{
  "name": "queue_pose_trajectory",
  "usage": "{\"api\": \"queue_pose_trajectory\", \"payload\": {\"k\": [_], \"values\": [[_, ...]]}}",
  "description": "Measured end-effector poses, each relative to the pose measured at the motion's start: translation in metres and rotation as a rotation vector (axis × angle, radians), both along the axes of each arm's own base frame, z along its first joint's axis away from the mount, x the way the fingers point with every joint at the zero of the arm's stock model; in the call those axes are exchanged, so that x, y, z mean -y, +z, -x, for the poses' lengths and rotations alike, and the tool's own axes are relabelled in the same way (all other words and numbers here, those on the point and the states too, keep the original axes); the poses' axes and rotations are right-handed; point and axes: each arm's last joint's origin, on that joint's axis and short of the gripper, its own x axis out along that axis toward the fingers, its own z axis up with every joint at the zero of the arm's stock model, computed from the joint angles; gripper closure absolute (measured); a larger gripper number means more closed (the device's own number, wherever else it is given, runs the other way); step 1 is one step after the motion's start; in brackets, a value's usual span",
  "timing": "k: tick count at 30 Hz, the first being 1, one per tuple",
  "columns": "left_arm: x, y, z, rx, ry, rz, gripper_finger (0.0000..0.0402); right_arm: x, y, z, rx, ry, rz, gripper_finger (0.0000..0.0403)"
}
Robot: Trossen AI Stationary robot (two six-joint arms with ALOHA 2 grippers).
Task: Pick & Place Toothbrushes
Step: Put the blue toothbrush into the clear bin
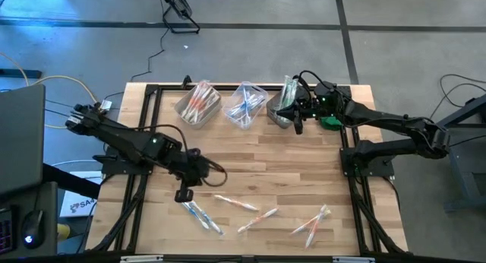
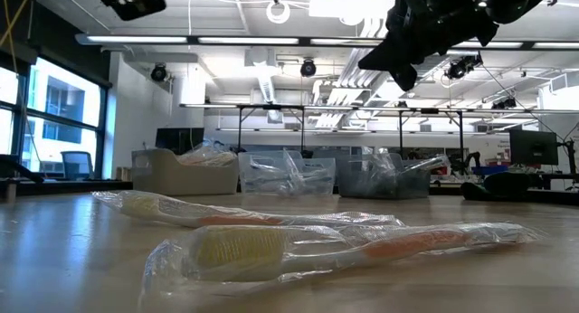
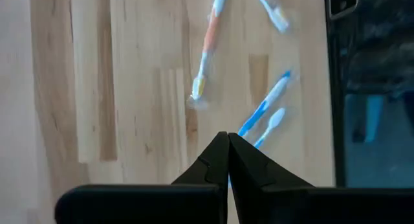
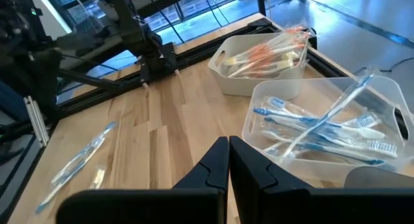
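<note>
Loose wrapped toothbrushes (image 1: 250,214) lie along the table's six o'clock edge. The left gripper (image 1: 183,195), pinched shut and empty, hovers beside a blue pair (image 1: 201,216). The right gripper (image 1: 298,127), also shut and empty, hangs over the bins at one o'clock. Descending with closed jaws would likely only shove the slippery wrappers.

wrapped toothbrushes (image 1: 258,217) scattered flat on table, others binned

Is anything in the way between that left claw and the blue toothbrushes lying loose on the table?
Nothing visible. The left gripper, shut and empty, hangs above bare table right beside the two blue toothbrushes; in its wrist view the brushes run right up to the fingertips.
</note>
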Motion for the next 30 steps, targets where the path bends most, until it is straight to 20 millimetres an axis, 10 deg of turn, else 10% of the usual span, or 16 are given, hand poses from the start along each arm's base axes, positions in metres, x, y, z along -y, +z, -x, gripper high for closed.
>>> {"api": "queue_pose_trajectory", "payload": {"k": [20, 30], "values": [[0.024, -0.056, -0.062, -0.089, -0.302, -0.233, 0.0401, 0.0, -0.001, 0.0, -0.014, 0.008, 0.006, 0.0398], [0.061, -0.077, -0.059, -0.12, -0.487, -0.296, 0.0401, -0.001, -0.006, 0.002, -0.06, 0.019, 0.009, 0.0398]]}}
